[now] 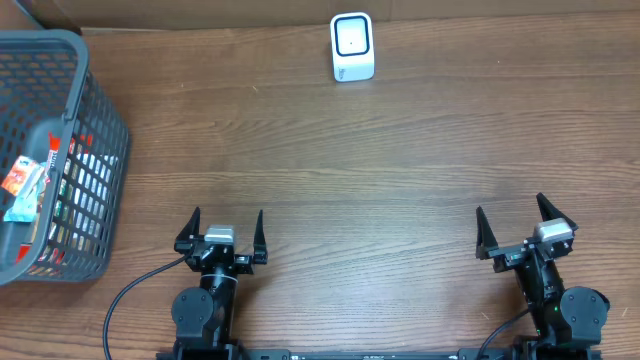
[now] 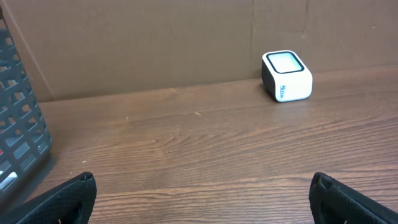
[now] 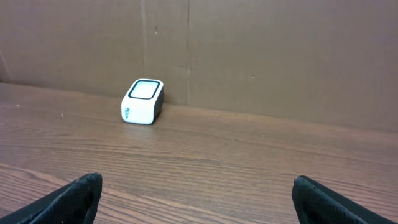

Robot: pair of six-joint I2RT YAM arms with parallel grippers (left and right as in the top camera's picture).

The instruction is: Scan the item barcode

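Sitting at table [image 1: 350, 170] edges: basket [image 1: 105, 170] left, scanner [image 1: 352, 47] back.

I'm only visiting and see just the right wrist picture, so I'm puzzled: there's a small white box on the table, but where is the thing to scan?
Observer: Packets lie in a grey basket at the table edge on the left, outside your picture.
Operator: Is anything holding one?
Observer: No, the left end effector is open and empty.
Operator: Is the white box near the basket?
Observer: No, it sits at the back, well right of it.
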